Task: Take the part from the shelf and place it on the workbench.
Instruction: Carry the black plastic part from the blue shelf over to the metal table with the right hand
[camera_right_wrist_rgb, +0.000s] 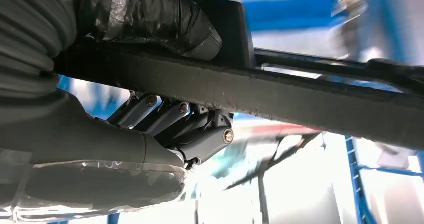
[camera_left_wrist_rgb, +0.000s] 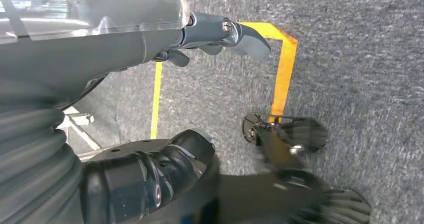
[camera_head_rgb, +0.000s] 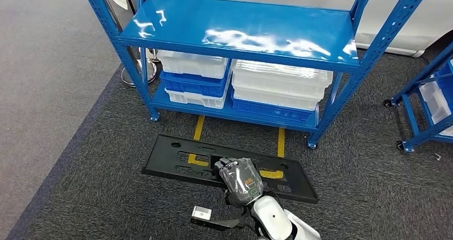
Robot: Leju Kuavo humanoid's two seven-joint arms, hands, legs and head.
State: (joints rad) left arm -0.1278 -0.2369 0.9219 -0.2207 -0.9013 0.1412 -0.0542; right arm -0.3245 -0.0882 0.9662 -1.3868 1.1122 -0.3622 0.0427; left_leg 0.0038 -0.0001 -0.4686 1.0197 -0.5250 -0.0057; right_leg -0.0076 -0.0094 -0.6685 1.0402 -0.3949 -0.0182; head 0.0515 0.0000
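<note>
Plastic-wrapped and closest to the robot's body, the right robot hand [camera_head_rgb: 241, 180] grips a long black part [camera_head_rgb: 176, 157], thumb over one face and fingers [camera_right_wrist_rgb: 170, 119] curled under the other, holding the flat panel level above the grey carpet [camera_head_rgb: 80, 186]. The left robot hand [camera_left_wrist_rgb: 220, 34] hangs over that carpet with nothing in it, fingers held open. Yellow floor tape [camera_head_rgb: 198, 128] runs beneath the part toward a blue shelf [camera_head_rgb: 245, 31] beyond it. White and blue bins [camera_head_rgb: 278, 85] sit stacked on the lower level of that shelf, while a second blue rack [camera_head_rgb: 427, 106] on castors stands off to the right.
</note>
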